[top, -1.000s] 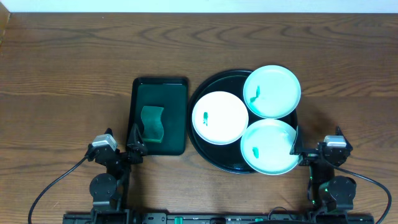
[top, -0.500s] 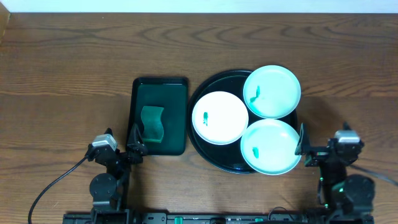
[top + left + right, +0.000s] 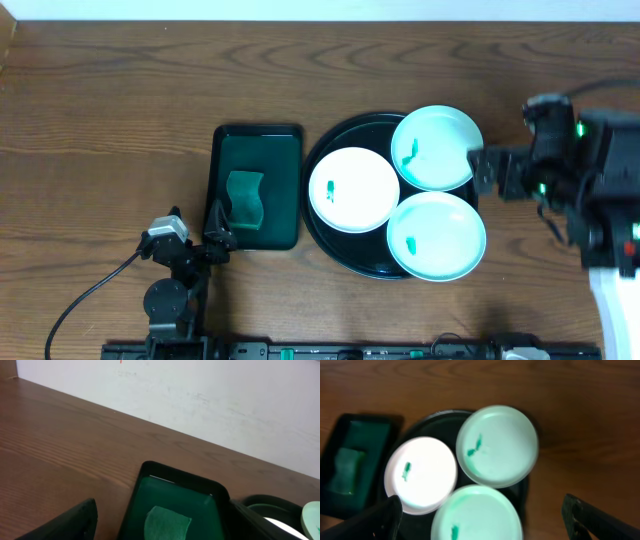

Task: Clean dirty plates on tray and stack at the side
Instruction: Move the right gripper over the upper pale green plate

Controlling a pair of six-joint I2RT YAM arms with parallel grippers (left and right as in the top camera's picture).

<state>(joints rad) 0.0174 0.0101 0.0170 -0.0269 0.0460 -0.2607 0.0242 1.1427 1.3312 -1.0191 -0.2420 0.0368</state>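
The black round tray [image 3: 318, 160] holds three plates: a white plate [image 3: 354, 189] on the left, a mint plate [image 3: 437, 147] at the far right and a mint plate [image 3: 437, 236] at the near right. Each has a small green smudge. My right gripper [image 3: 487, 170] is raised beside the tray's right rim, open and empty. In the right wrist view its fingers [image 3: 482, 520] spread wide above the white plate [image 3: 421, 475], the far mint plate [image 3: 497, 445] and the near mint plate [image 3: 477, 515]. My left gripper [image 3: 213, 228] rests open at the table's front.
A dark green rectangular tray [image 3: 258, 150] with a green sponge [image 3: 245, 197] lies left of the black tray. It also shows in the left wrist view [image 3: 175, 490] with the sponge [image 3: 167, 522], between the open left fingers [image 3: 165, 525]. Bare wood lies to the right and far side.
My right arm has lifted from its rest at the front right and swung toward the far side, to beside the far mint plate. The left arm and the plates have not moved.
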